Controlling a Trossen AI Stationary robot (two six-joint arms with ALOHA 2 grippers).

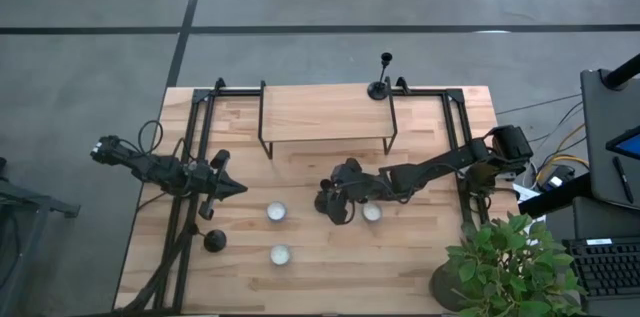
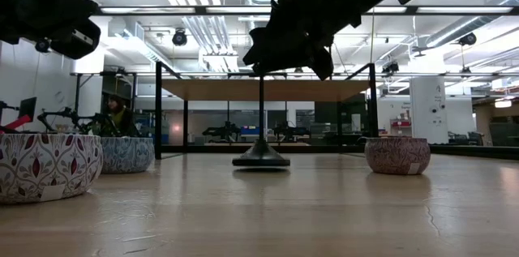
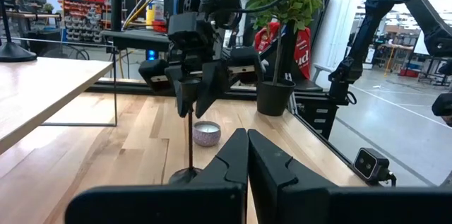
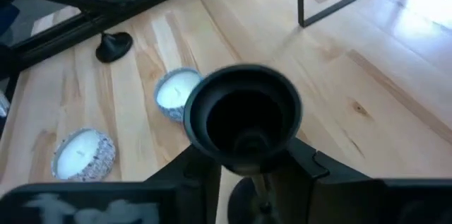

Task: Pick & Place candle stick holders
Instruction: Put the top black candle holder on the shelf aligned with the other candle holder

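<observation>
My right gripper (image 1: 335,199) is mid-table, shut on a black candlestick holder (image 2: 261,119) with a thin stem and a round base (image 2: 261,158). Its top cup (image 4: 244,114) fills the right wrist view. A second, tall holder (image 1: 380,85) stands by its base on the far right corner of the wooden shelf (image 1: 325,112). A third, short holder (image 1: 215,240) stands on the table near the left edge; it also shows in the right wrist view (image 4: 113,46). My left gripper (image 1: 235,189) hovers shut and empty at the left, pointing toward the held holder. My right gripper pinches the top of the holder's stem, just under the cup (image 3: 189,107), between its two fingers. The fingers (image 3: 201,86) come from above, slanting down from the table's right. The holder stands upright, and its base (image 3: 182,175) looks set on the table.
Three white candles in patterned cups sit on the table: one (image 1: 372,212) beside the right gripper, two (image 1: 276,212) (image 1: 281,254) toward the left. A potted plant (image 1: 510,257) stands at the near right corner. Black frame rails (image 1: 195,157) run along both sides.
</observation>
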